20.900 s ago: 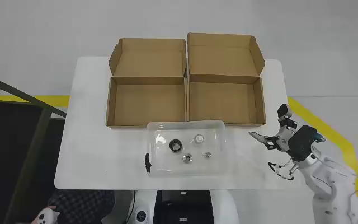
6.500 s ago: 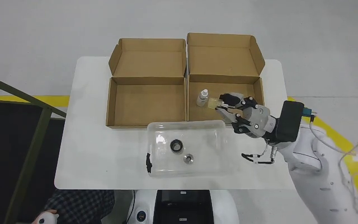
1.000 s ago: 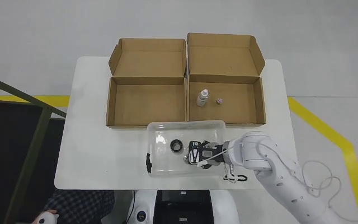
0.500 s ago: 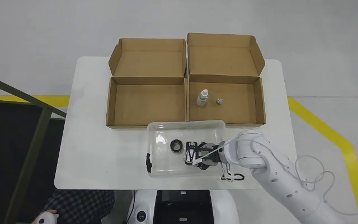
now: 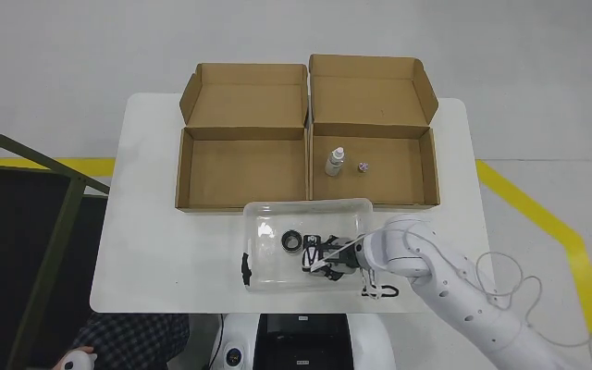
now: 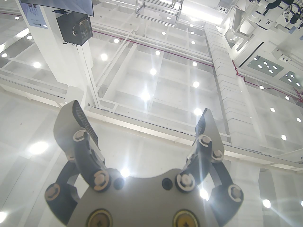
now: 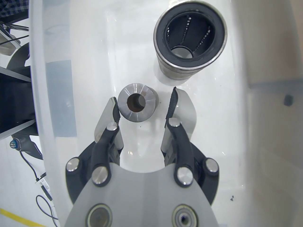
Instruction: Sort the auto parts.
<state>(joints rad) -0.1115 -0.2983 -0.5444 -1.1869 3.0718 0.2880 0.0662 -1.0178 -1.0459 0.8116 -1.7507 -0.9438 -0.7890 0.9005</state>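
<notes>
Auto part in hand: small silver steel sleeve w/ a round bore [image 7: 137, 105], standing upright on the floor of the clear plastic tray [image 5: 305, 203] at the near edge of the white table [image 5: 148, 203]. Right gripper [image 7: 143, 106] is straddling it, fingers spread; one ribbed pad [image 7: 116, 113] is sitting right at the sleeve's wall, the other is hanging apart w/ a visible gap. I'm reading this as the pinch before a lift. Doing it well: centre the wrist so both pads are meeting the wall together, otherwise the sleeve is prob. tipping or skidding; grip low on the body, lift straight up over the tray rim, and stay off the larger steel cylinder w/ black lining and ball rows [image 7: 189, 48], standing just beside the free fingertip.

Right wrist view is giving the pad gap and both bores. Top view is hiding the gap and the sleeve's bore under the arm but is showing the drop spots beyond the tray: left brown cardboard box [image 5: 242, 171] and right brown cardboard box [image 5: 398, 176], the latter holding a small white bottle-shaped part [image 5: 334, 162] and a tiny dark piece [image 5: 363, 167]. Left gripper [image 6: 140, 116], fingers wide apart and gripping nothing, is pointing up at a lit ceiling [image 6: 165, 72].
</notes>
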